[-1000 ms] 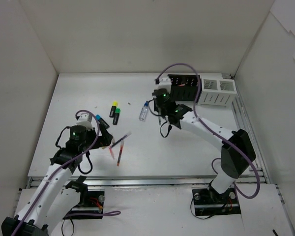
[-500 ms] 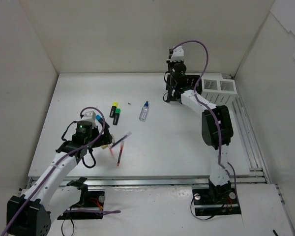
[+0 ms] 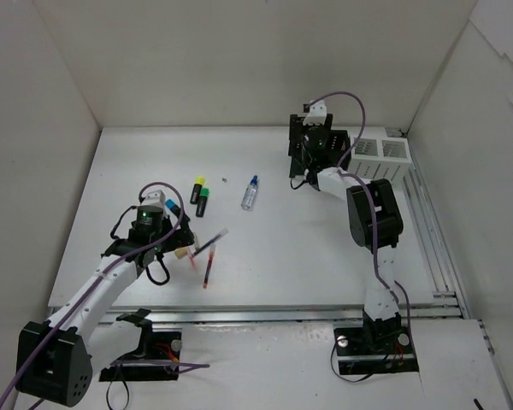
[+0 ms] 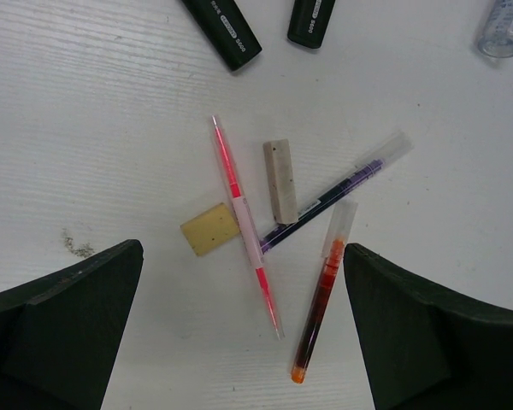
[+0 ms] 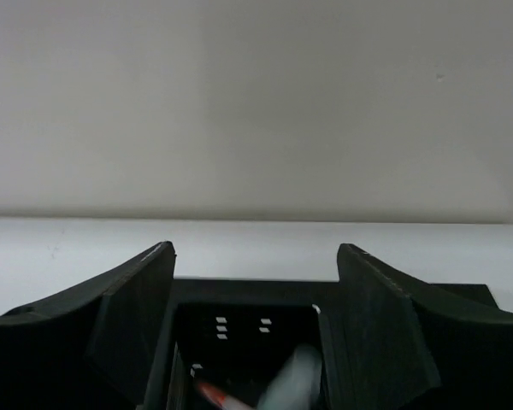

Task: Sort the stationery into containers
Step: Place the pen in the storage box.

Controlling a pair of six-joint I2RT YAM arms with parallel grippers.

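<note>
Early days, I'd say. Most stationery's unsorted: pink pen (image 4: 244, 226), purple pen (image 4: 333, 192), orange pen (image 4: 323, 295) and 2 erasers (image 4: 209, 229) lie heaped on the tabletop (image 4: 85, 128), w/ 3 highlighters (image 3: 203, 202) and the bottle (image 3: 250, 193) near by. One red-tipped pen (image 5: 209, 393) sits in the organiser (image 5: 248, 295), beside a pale blur I can't ID. Can't see into the white bins (image 3: 376, 158). Right jaws hang apart over the organiser, gripping nothing. Left jaws gape over the heap, empty.
</note>
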